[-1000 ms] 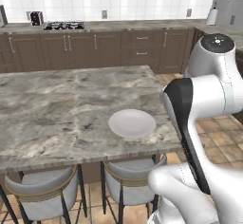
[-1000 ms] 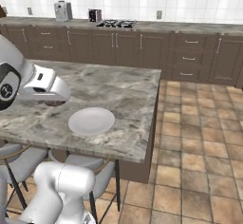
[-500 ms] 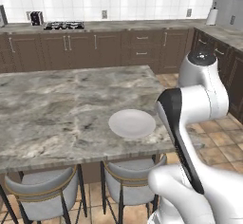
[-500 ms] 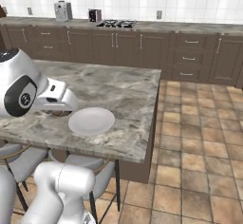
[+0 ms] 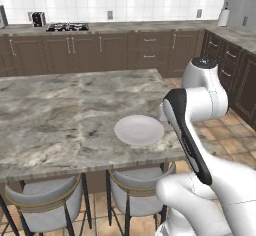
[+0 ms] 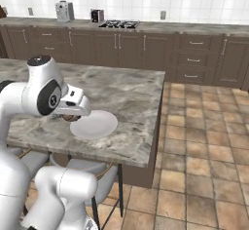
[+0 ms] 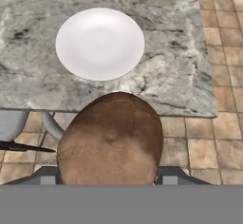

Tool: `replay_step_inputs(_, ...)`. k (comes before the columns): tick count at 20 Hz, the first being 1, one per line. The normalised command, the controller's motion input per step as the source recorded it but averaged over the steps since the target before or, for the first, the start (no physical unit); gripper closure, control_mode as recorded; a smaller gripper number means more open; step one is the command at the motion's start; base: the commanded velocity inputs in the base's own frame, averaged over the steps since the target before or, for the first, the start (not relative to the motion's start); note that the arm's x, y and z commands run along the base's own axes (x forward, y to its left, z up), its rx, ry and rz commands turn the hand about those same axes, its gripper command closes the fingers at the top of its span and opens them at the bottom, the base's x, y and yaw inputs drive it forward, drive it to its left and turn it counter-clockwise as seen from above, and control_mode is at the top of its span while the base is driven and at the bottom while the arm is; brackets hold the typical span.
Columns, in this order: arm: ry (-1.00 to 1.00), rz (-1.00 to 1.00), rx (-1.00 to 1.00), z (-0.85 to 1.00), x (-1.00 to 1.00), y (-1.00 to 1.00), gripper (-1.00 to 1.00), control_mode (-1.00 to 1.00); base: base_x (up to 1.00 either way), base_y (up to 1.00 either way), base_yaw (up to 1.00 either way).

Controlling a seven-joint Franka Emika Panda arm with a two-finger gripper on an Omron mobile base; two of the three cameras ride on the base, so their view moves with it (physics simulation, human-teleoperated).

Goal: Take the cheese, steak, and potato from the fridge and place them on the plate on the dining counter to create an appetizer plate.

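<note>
Potato (image 7: 111, 142) sits gripped in the claw (image 6: 71, 118), held just beside the plate (image 7: 99, 42).

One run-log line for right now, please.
gripper: shut on potato | plate: bare, on dining counter | potato: not yet over plate

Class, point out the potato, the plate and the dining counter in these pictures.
potato (image 7: 111, 140), hand view, middle of its brown skin.
plate (image 5: 139, 130), left base view, bare centre.
dining counter (image 6: 127, 90), right base view, bare marbled top.
</note>
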Motion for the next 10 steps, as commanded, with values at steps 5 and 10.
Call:
replay_step_inputs(5,0.11,0.03,0.1,-0.36,0.62,-0.05,1.0,-1.0,0.0,0.0,0.0)
replay_step_inputs(10,0.03,0.01,0.05,-0.42,0.72,-0.18,1.0,-1.0,0.0,0.0,0.0)
